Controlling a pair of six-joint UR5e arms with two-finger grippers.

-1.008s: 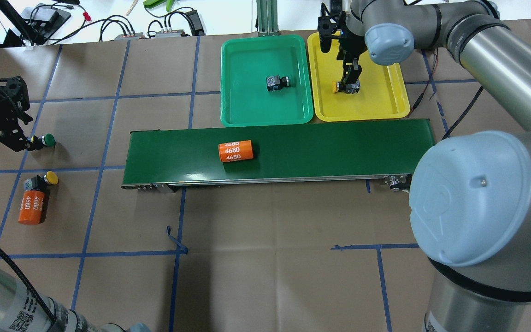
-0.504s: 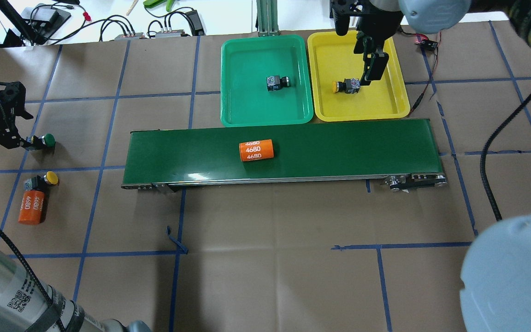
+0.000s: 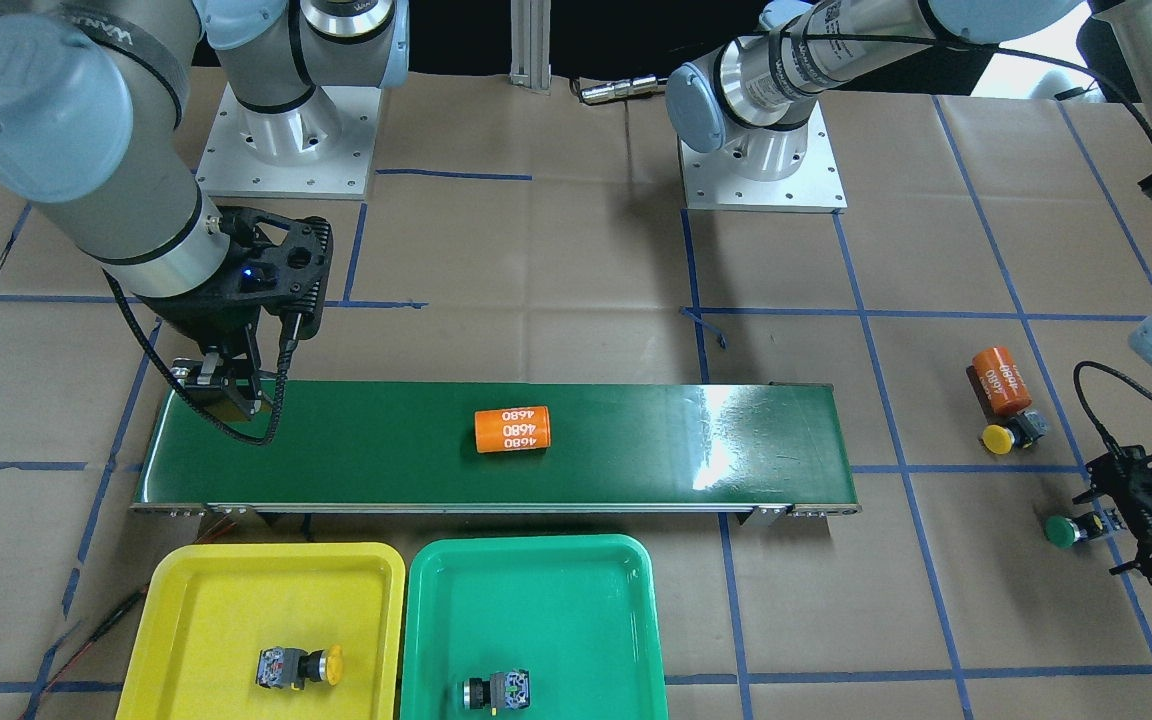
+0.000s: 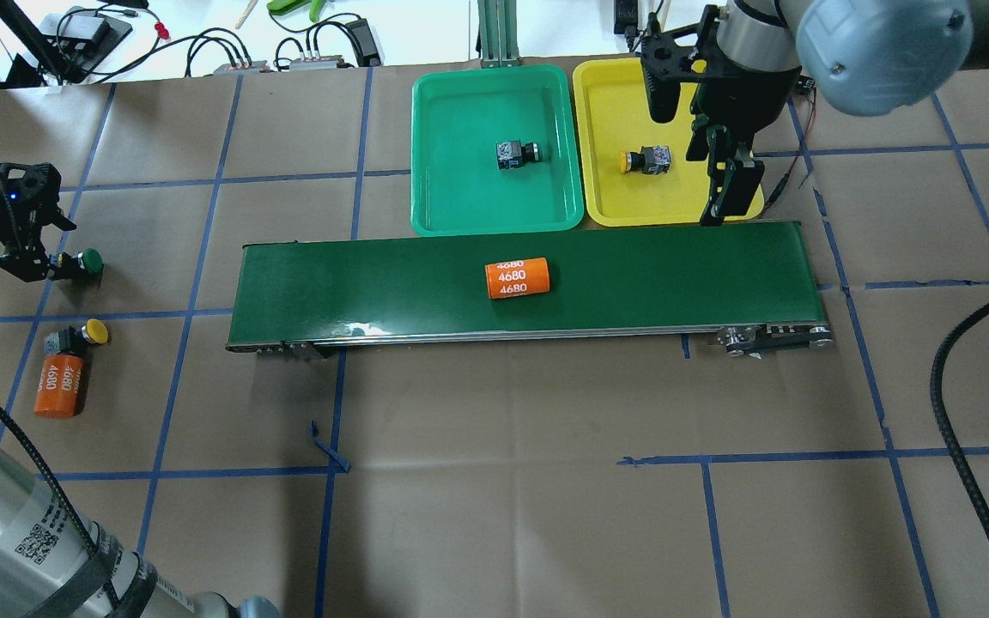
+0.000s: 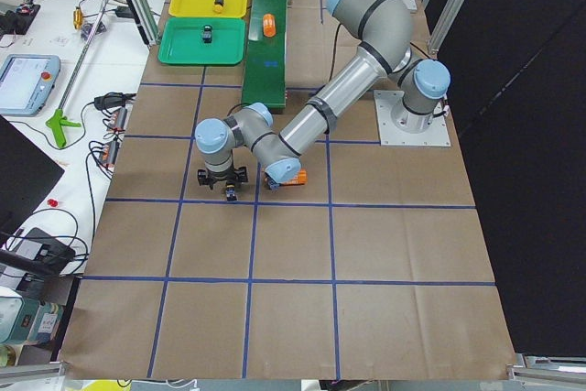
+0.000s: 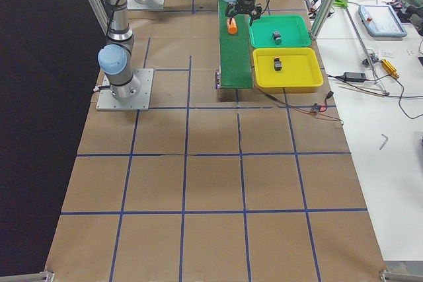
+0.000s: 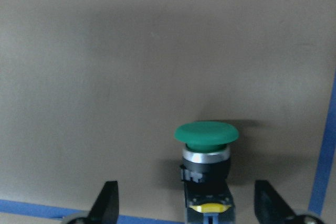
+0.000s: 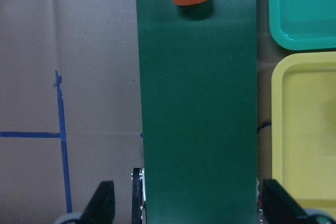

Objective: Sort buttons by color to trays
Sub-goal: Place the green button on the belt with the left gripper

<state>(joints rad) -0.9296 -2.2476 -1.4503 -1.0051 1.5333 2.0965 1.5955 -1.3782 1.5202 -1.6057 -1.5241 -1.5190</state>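
– Black fingers (image 7: 108, 203) on the left gripper (image 7: 187, 205) spread wide, gripping nothing. Got the green-capped button (image 7: 206, 134) lying right between them with a gap on each side, cap pointing away from the gripper.

– Same read from overhead: sat on the brown paper surface (image 4: 503, 429), well off the left end of the conveyor belt (image 4: 357, 283). And the right gripper?

– Right gripper (image 8: 190, 205) wide open too, holding nothing, hanging over the belt's end just beside the yellow tray (image 4: 623, 206).

– Seeing one yellow-capped button (image 4: 645, 160) on its side in that tray, clear of the gripper. Next door in the green tray (image 4: 452, 206), a dark-capped button (image 4: 516, 154), also on its side. Can't call that cap's colour for sure from these angles.

– Yep. Both trays side by side, right along the belt's far edge.

– Further out: second yellow-capped button (image 4: 87, 333) on the surface near the left gripper, touching the end of an orange cylinder (image 4: 59, 386) marked 4680. Second orange cylinder (image 4: 517, 278) lying on its side mid-belt, same 4680 print.
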